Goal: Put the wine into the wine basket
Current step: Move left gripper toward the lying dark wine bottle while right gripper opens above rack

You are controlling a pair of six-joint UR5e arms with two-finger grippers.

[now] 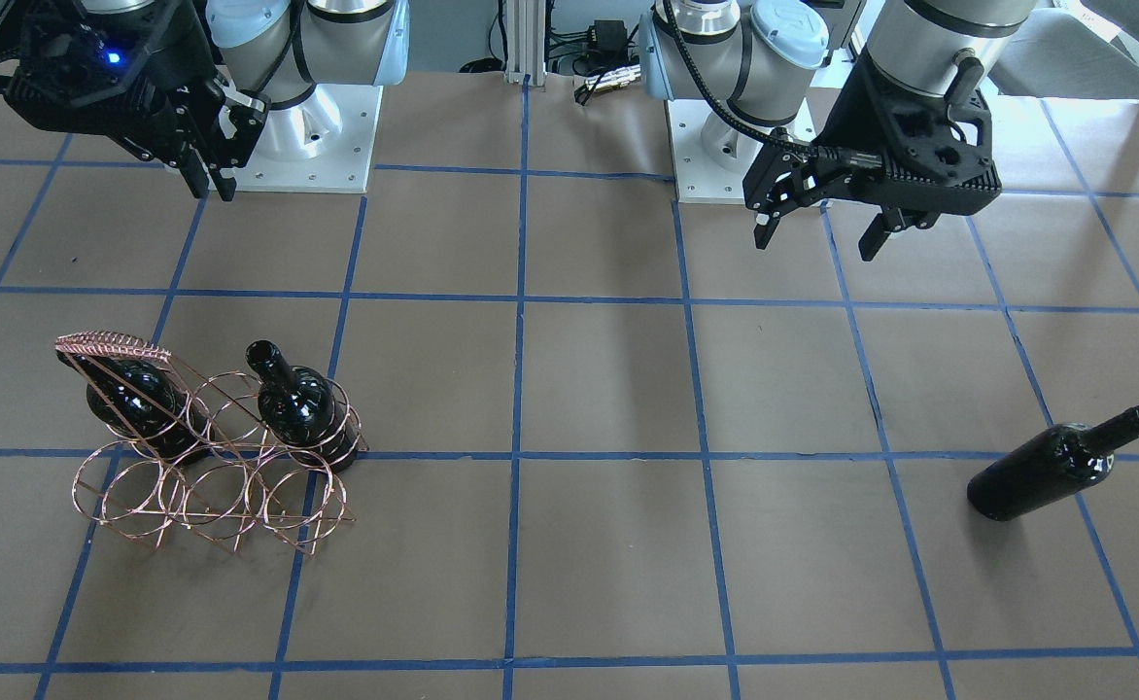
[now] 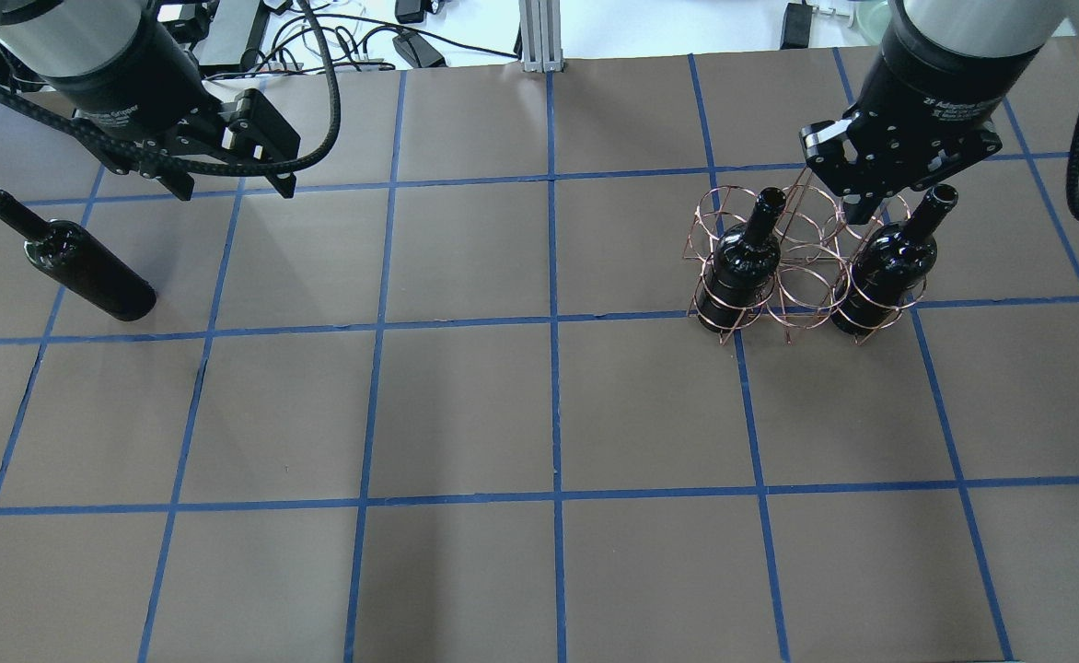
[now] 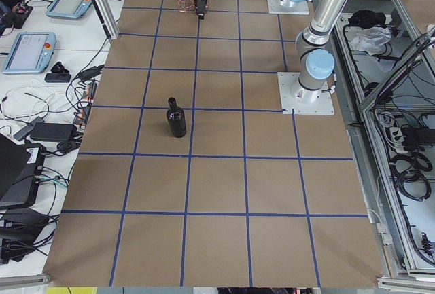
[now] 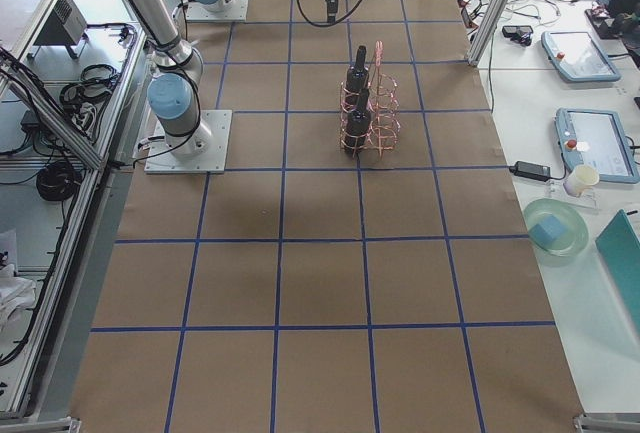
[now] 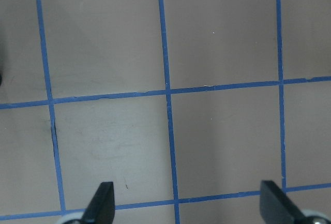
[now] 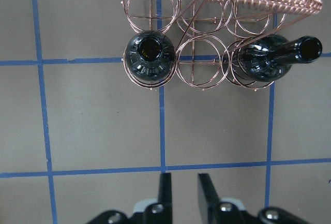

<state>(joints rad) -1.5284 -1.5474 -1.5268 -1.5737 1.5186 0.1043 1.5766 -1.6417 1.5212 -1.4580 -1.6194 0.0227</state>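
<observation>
Wine bottle stands loose on the table, well apart from the basket, which already holds two bottles; one remains. Left gripper hangs open near it; right gripper, nearly closed, holds nothing. The right wrist view shows the empty hoops.

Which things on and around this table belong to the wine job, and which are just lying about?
Belong to the job:
- wine basket
- two bottles standing in it
- loose bottle standing on the table
- left pincer, open
- right pincer, nearly shut, empty

Just lying about:
- tablets
- cables
</observation>
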